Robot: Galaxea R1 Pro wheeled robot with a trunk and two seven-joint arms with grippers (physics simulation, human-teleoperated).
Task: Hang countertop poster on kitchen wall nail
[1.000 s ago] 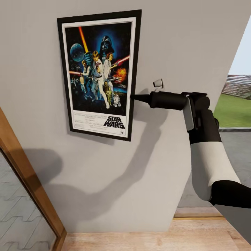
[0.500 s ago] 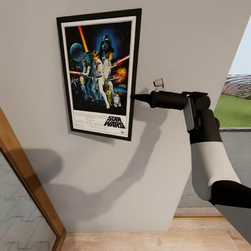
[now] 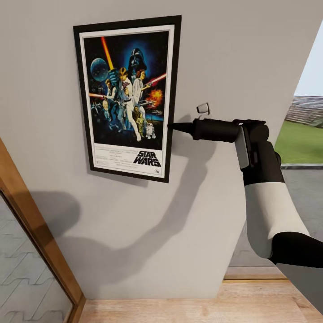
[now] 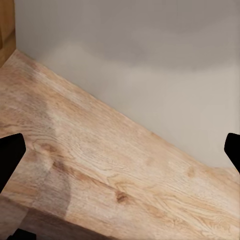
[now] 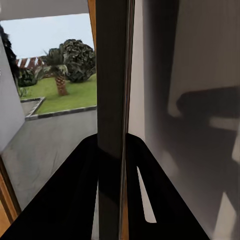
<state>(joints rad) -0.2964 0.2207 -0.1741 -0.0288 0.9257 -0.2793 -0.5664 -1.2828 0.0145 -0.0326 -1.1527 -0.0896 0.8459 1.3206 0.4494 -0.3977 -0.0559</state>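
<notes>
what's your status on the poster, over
Right gripper shut on poster edge, poster just off wall. Left gripper open over wood floor. Nothing blocking.

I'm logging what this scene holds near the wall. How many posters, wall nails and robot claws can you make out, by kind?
Posters: 1, the poster, in front of the wall.
Wall nails: 1, the nail, beside the poster's right edge.
Claws: 2, the right claw on the poster's edge, the left claw over the wooden floor.
Total: 4
</notes>
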